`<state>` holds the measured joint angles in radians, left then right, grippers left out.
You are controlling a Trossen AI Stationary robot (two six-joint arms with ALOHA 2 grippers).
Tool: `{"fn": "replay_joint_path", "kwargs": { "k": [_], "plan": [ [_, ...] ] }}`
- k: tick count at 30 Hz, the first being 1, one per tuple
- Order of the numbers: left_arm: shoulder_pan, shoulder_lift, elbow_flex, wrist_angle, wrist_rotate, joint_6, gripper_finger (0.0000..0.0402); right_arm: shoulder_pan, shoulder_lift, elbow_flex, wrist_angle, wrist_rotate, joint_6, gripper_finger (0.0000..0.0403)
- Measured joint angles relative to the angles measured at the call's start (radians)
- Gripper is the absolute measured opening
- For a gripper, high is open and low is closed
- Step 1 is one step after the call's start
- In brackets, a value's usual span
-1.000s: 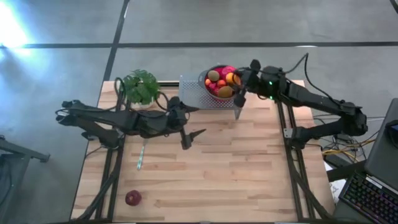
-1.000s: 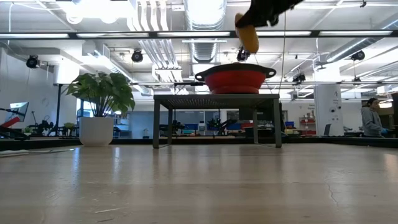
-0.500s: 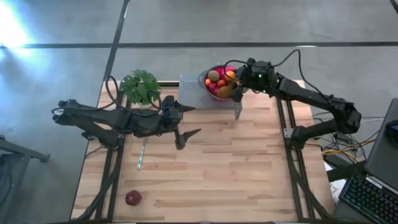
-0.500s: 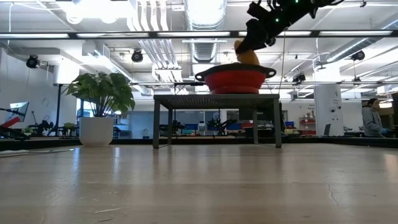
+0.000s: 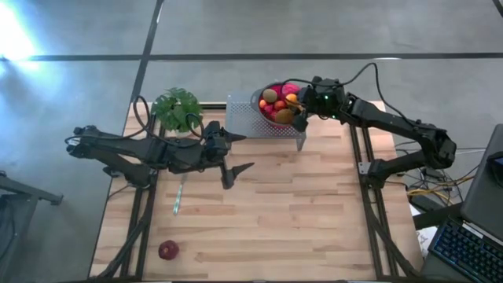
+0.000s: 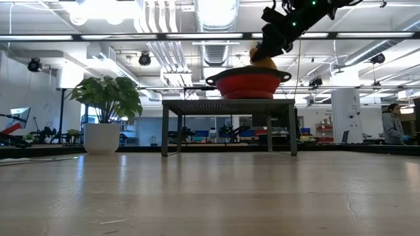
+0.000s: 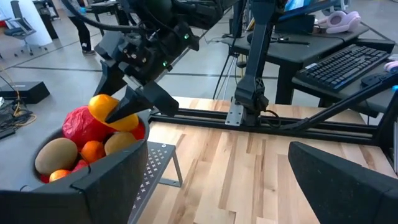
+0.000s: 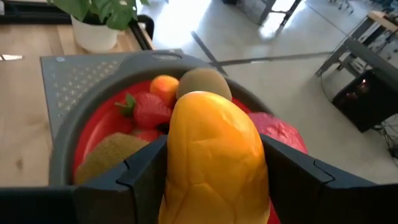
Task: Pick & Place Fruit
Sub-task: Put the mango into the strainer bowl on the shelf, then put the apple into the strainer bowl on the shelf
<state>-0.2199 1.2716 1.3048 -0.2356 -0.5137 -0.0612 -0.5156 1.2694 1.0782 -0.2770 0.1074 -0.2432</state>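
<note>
Lowered since a second ago — right end effector, clamped on long orange fruit, now over red bowl — release imminent; left end effector wide, idle.

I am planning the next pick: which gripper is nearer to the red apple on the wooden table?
Left. The left gripper hangs open mid-table, the red apple at the near-left corner; the right gripper is over the bowl.
</note>
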Motion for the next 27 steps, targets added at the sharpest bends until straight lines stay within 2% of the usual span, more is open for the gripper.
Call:
{"fn": "replay_joint_path", "kwargs": {
  "k": [12,17,22,27],
  "plan": [
    [0.0,0.0,0.0,-0.01,0.002,-0.003,0.0392,0.0,-0.005,0.057,-0.04,0.005,-0.005,0.0311],
    [-0.001,-0.001,0.0,-0.068,0.082,0.013,0.0392,0.016,-0.01,0.14,-0.163,0.008,-0.017,0.0341],
    [-0.019,-0.001,0.0,-0.169,0.085,0.01,0.0392,0.07,-0.02,0.224,-0.301,0.02,0.001,0.0348],
    [-0.066,-0.001,-0.001,-0.324,0.086,-0.005,0.0392,0.14,-0.037,0.279,-0.427,0.096,0.016,0.0328]
  ]
}}
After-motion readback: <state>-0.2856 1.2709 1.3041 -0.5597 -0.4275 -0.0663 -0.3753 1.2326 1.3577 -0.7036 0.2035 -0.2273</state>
